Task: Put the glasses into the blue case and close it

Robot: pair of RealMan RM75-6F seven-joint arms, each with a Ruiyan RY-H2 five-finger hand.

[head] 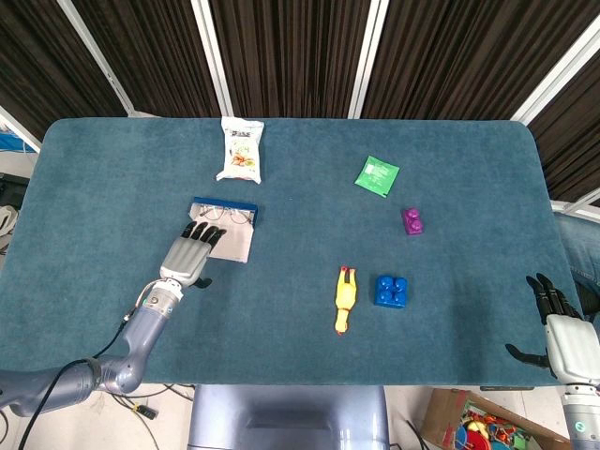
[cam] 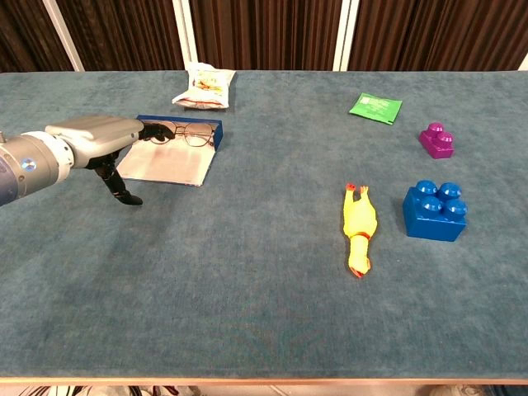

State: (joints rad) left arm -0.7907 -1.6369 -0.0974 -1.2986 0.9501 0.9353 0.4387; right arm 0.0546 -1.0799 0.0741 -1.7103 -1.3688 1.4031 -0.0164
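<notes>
The blue case (head: 226,205) (cam: 216,133) lies open at the table's left centre, its pale lid (head: 233,244) (cam: 165,166) folded flat toward the front. The glasses (head: 221,214) (cam: 186,134) lie in the blue half. My left hand (head: 189,251) (cam: 92,136) hovers over the lid's left edge with its fingers stretched out flat and apart, holding nothing; its fingertips (cam: 150,129) reach near the glasses. My right hand (head: 560,330) hangs off the table's right front corner, fingers spread, and shows only in the head view.
A snack bag (head: 241,149) (cam: 203,86) lies behind the case. A green packet (head: 377,174) (cam: 375,107), a purple brick (head: 412,220) (cam: 437,139), a blue brick (head: 391,290) (cam: 435,209) and a yellow rubber chicken (head: 345,299) (cam: 358,227) sit on the right half.
</notes>
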